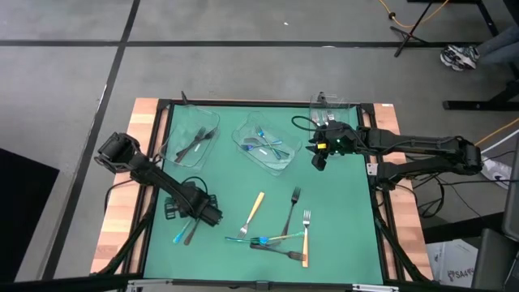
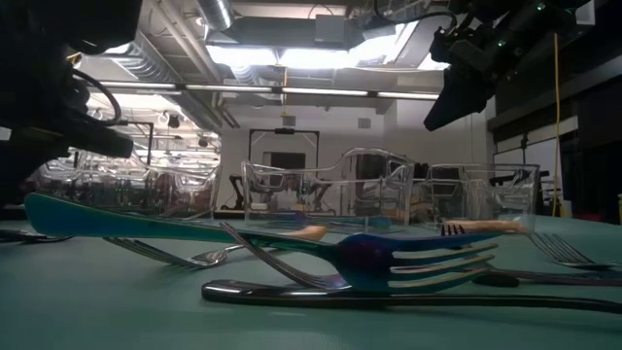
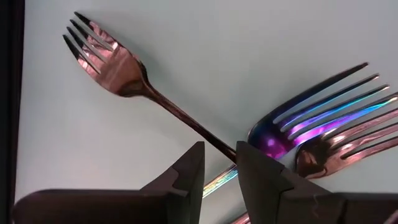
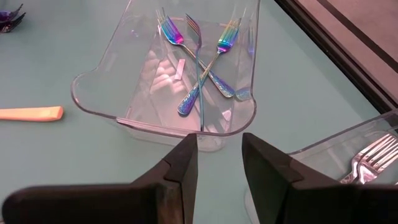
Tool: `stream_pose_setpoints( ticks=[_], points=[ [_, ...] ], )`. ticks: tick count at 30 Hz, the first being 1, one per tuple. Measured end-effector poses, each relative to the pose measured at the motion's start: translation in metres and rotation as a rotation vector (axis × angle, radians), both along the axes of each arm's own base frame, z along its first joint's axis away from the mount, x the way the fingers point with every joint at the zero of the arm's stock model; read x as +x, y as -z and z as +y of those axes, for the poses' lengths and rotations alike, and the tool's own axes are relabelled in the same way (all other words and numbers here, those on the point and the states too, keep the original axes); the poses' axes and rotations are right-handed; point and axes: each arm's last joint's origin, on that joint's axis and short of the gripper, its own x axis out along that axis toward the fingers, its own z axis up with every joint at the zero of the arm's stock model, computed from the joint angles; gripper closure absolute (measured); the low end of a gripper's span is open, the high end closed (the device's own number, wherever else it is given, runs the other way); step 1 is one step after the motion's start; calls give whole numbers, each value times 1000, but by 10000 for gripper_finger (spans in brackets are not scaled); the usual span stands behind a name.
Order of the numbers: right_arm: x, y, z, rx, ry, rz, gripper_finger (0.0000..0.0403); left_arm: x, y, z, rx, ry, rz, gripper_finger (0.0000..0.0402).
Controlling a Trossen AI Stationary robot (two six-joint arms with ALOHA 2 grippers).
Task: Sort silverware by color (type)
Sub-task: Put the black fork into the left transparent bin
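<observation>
My left gripper [image 1: 219, 219] [image 3: 221, 165] hangs low over the mat's near left with its fingers a little apart. They stand over the spot where a dark fork's handle [image 3: 186, 121] crosses an iridescent fork's handle [image 3: 217, 180]. The iridescent fork's head [image 3: 311, 118] and a second dark fork head [image 3: 336, 152] lie beside them. My right gripper [image 1: 318, 161] [image 4: 219, 155] is open and empty, raised next to the middle clear tray [image 4: 93, 99], which holds iridescent forks [image 4: 199, 68]. Loose forks [image 1: 280, 239] lie on the near mat.
A clear tray at the far left [image 1: 174, 150] holds dark forks. A clear tray at the far right [image 1: 334, 104] [image 4: 379, 124] holds silver forks [image 4: 373, 155]. An orange-handled piece [image 1: 255, 207] and a dark fork [image 1: 292, 207] lie mid-mat. A dark fork [image 1: 192, 231] lies under my left arm.
</observation>
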Motion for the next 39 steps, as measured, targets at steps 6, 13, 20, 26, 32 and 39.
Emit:
stream_pose_setpoints(
  ticks=[6, 13, 20, 26, 32, 39],
  points=[
    [0, 0, 0, 0, 0, 0, 288, -2, -1, -4, -15, 7, 6, 316],
    [0, 0, 0, 0, 0, 0, 288, -6, -1, -11, -18, 40, 1, 316],
    [0, 0, 0, 0, 0, 1, 288, -10, 0, -23, -41, 88, -16, 316],
    [0, 0, 0, 1, -1, 1, 288, -16, 0, -34, -58, 134, -32, 316],
    [0, 0, 0, 2, -2, 0, 288, -22, 0, -44, -64, 177, -37, 316],
    [0, 0, 0, 2, -2, 0, 288, -19, 0, -41, -60, 166, -44, 316]
  ],
)
